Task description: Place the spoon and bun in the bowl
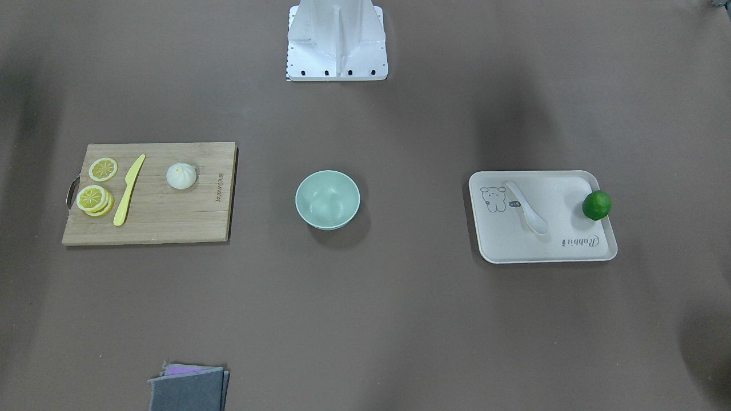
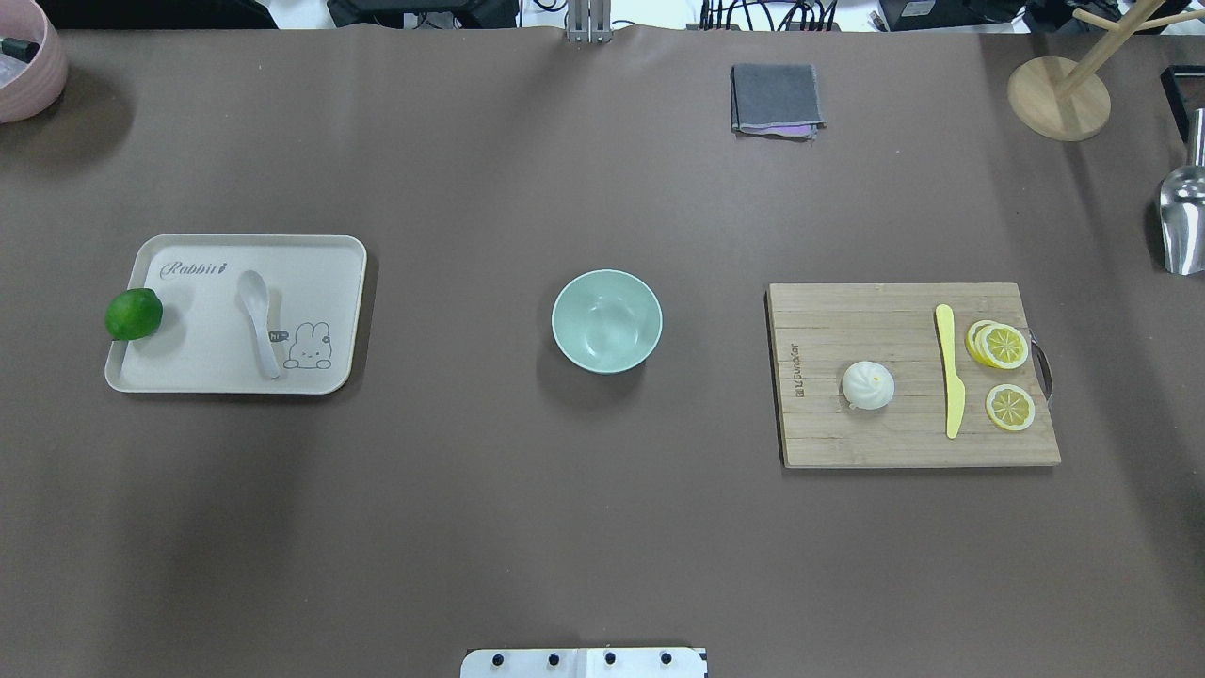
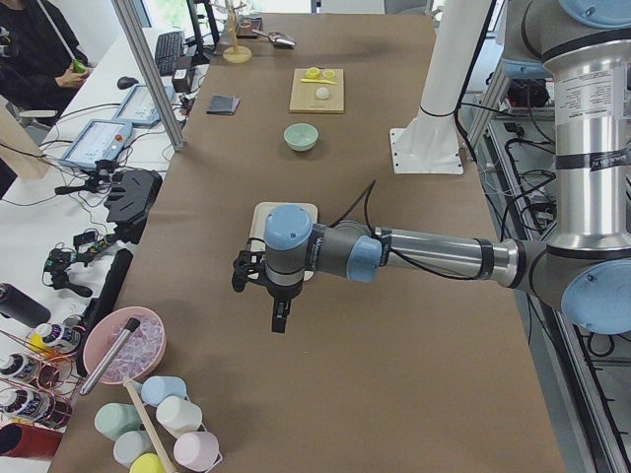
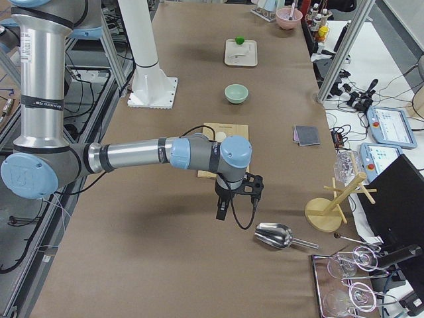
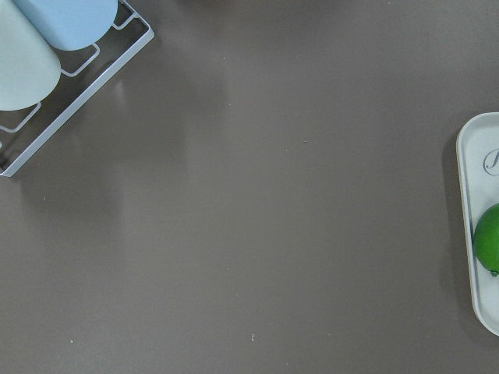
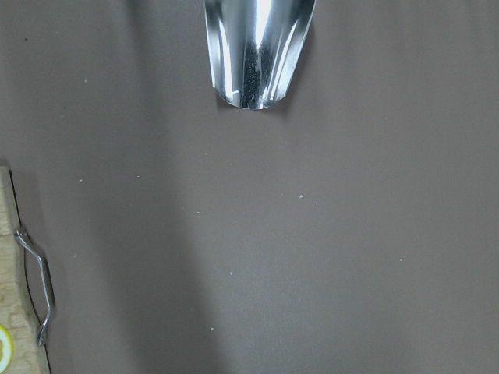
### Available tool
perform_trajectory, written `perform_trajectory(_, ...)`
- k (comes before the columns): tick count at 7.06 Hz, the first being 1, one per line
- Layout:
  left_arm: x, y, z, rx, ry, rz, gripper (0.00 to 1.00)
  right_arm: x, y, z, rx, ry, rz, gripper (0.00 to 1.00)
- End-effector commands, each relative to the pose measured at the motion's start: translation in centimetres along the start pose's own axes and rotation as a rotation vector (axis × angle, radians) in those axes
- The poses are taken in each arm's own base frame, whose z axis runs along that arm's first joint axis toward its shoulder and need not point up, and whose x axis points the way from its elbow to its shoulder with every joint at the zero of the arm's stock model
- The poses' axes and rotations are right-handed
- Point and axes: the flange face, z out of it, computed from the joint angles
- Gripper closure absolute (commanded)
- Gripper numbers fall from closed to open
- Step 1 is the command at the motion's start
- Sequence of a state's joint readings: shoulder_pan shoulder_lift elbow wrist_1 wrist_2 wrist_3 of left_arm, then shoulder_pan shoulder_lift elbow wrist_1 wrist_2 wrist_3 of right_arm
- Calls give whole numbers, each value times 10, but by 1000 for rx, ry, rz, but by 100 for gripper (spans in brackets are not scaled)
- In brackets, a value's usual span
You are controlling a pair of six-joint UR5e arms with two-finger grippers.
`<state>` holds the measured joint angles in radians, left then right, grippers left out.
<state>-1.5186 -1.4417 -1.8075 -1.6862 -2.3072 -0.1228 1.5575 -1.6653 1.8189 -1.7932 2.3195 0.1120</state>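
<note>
The mint-green bowl (image 2: 606, 321) stands empty at the table's middle. The white spoon (image 2: 259, 320) lies on the beige tray (image 2: 320, 273) on the left. The white bun (image 2: 868, 385) sits on the wooden cutting board (image 2: 847, 320) on the right. Neither gripper shows in the overhead or front views. In the exterior left view my left gripper (image 3: 279, 317) hangs over the table, on the near side of the tray. In the exterior right view my right gripper (image 4: 222, 211) hangs past the board's outer end. I cannot tell whether either is open or shut.
A green lime (image 2: 133, 314) sits on the tray's outer edge. A yellow knife (image 2: 951, 369) and lemon slices (image 2: 1004, 347) lie on the board. A metal scoop (image 6: 257, 47), wooden stand (image 2: 1058, 97), grey cloth (image 2: 775, 99), pink bowl (image 2: 28, 66) and cup rack (image 5: 54, 86) stand around the edges.
</note>
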Motion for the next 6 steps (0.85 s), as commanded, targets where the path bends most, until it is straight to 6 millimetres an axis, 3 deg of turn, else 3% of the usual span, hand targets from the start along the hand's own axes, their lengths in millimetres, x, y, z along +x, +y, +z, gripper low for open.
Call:
perform_trajectory(1,3,0,-4,7,2,6,2,-1,-1,-1,2,-2,-1,0)
perform_trajectory(6,3,-1,-4,7,3,0,2,-2,-2,-2,3,-7,-1,0)
